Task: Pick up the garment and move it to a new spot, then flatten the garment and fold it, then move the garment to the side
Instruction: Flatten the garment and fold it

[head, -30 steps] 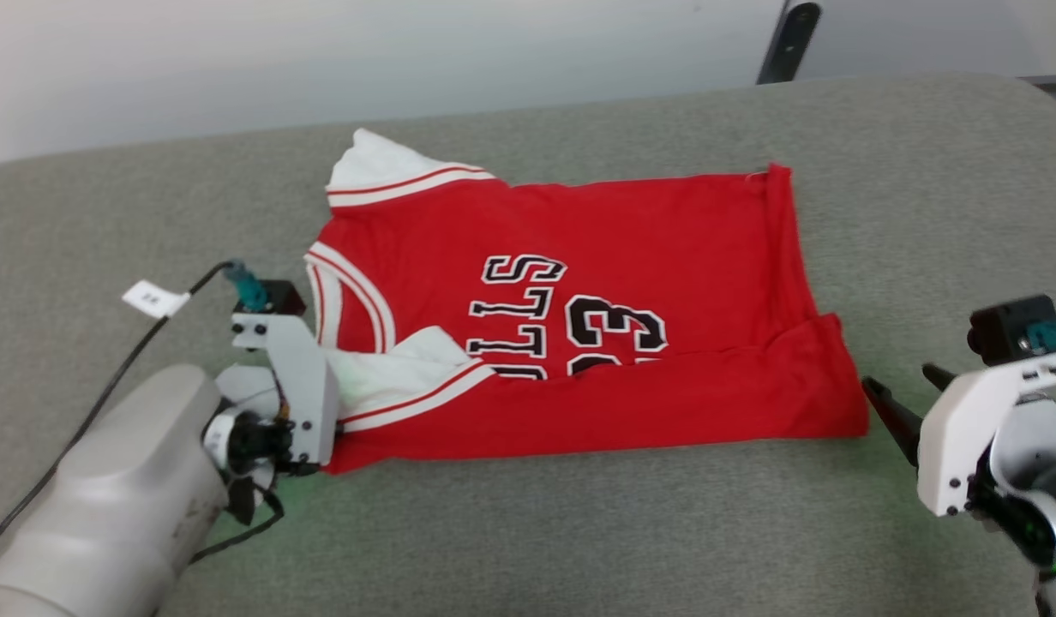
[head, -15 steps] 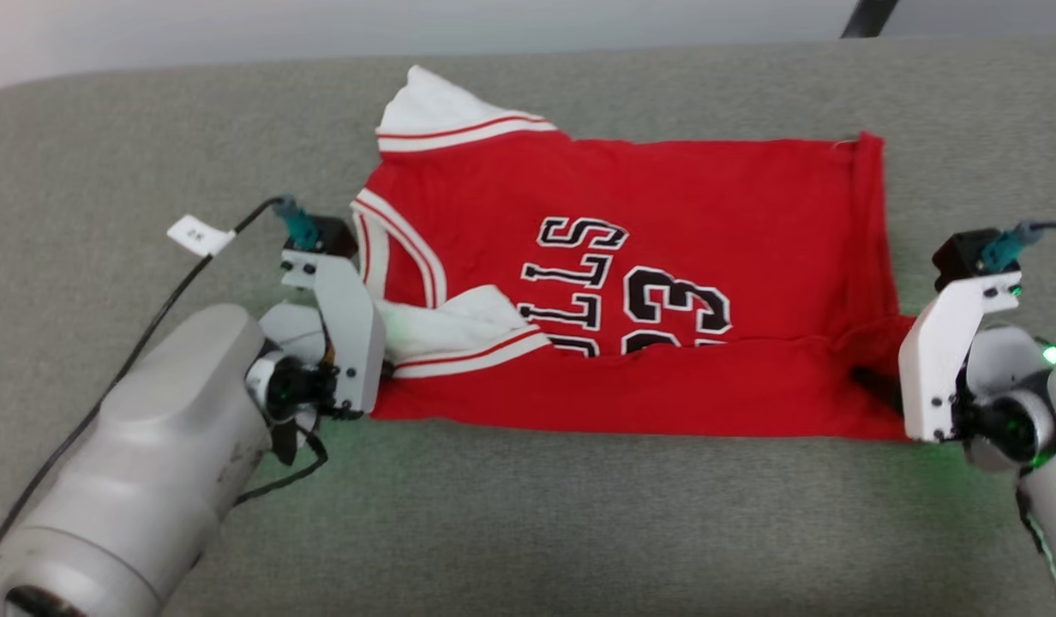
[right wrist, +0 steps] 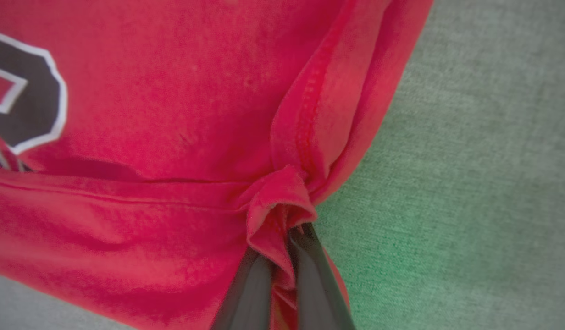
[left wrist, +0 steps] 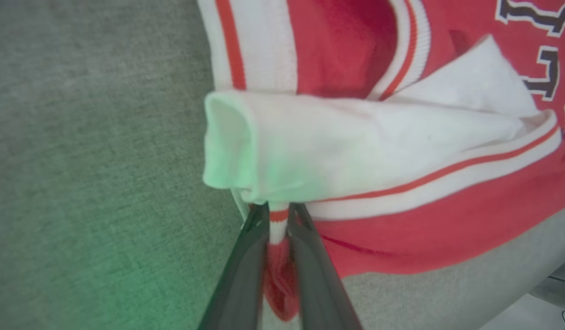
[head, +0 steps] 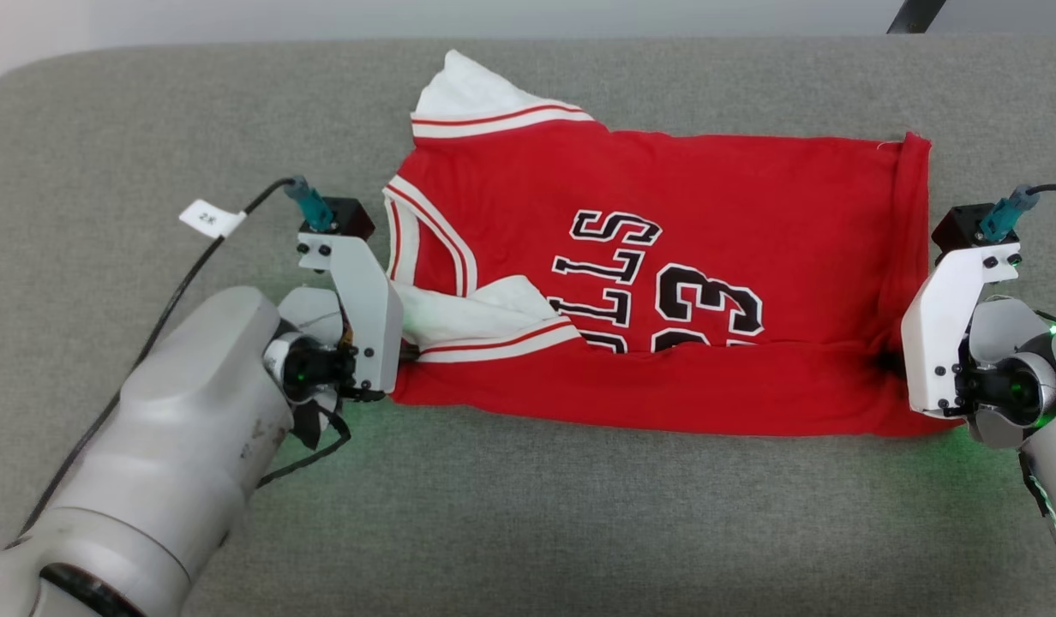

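The garment (head: 665, 283), a red jersey with white sleeves and black lettering, lies spread on the grey cushion with its near long edge folded up over the chest. At its left end my left gripper (head: 405, 351) is shut on the sleeve and shoulder edge; in the left wrist view the dark fingers (left wrist: 246, 256) pinch the striped trim of the garment (left wrist: 401, 192). At the right end my right gripper (head: 890, 364) is shut on the hem corner. The right wrist view shows the garment (right wrist: 172, 114) bunched into a knot of red cloth between the fingers (right wrist: 305, 279).
The grey cushion (head: 528, 514) bears everything, with its back edge against a pale wall. A black cable with a white tag (head: 209, 218) runs along my left forearm. A dark bar (head: 918, 15) stands at the top right behind the cushion.
My right gripper moved in from the right, reached the garment's hem corner and shut on it. The head camera shifted, so the whole scene slid. The left gripper kept its grip.
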`<state>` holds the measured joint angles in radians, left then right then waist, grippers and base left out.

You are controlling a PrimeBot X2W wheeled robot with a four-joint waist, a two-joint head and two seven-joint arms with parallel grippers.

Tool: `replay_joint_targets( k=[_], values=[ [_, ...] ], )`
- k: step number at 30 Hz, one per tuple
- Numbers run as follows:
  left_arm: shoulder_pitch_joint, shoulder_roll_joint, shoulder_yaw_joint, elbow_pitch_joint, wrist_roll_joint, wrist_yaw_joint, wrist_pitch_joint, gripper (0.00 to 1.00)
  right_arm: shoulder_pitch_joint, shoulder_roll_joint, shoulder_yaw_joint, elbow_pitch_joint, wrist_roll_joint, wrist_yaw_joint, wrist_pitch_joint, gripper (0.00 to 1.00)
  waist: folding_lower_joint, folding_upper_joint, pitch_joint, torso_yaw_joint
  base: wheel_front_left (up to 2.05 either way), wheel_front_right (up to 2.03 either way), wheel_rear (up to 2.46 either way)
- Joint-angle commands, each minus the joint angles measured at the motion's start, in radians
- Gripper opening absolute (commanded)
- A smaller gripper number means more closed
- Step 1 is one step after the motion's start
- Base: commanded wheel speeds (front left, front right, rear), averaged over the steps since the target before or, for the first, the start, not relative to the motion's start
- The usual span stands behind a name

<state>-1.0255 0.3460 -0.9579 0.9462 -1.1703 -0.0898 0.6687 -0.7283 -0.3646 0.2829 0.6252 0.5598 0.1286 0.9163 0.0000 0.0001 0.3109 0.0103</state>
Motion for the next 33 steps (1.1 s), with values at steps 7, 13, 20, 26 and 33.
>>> replay_joint_targets(
  k=[7,13,20,26,33],
  values=[
    [0.044,0.014,-0.01,0.054,-0.018,0.002,0.056,0.0,0.055,-0.029,0.042,0.024,0.037,0.004,0.001,0.0,0.0,-0.0001,-0.073,0.006,0.0,0.0,0.0],
    [0.042,0.038,-0.014,0.029,-0.021,0.01,0.097,0.0,0.067,-0.074,0.058,-0.013,0.067,0.002,0.015,0.0,0.0,-0.0001,-0.123,0.015,0.0,0.0,0.0],
    [0.077,0.08,-0.025,-0.045,-0.018,0.037,0.129,0.0,0.115,-0.143,0.071,-0.077,0.099,0.001,0.036,0.0,0.0,-0.0001,-0.163,0.035,0.0,0.0,0.0],
    [0.147,0.131,-0.044,-0.169,-0.016,0.085,0.161,0.0,0.173,-0.196,0.067,-0.137,0.121,0.001,0.067,0.0,0.0,-0.0001,-0.178,0.042,0.0,0.0,0.0],
    [0.228,0.167,-0.062,-0.314,-0.02,0.15,0.18,0.0,0.238,-0.202,0.044,-0.177,0.125,0.001,0.067,0.0,0.0,-0.0001,-0.159,0.042,0.0,0.0,0.0]
  ],
)
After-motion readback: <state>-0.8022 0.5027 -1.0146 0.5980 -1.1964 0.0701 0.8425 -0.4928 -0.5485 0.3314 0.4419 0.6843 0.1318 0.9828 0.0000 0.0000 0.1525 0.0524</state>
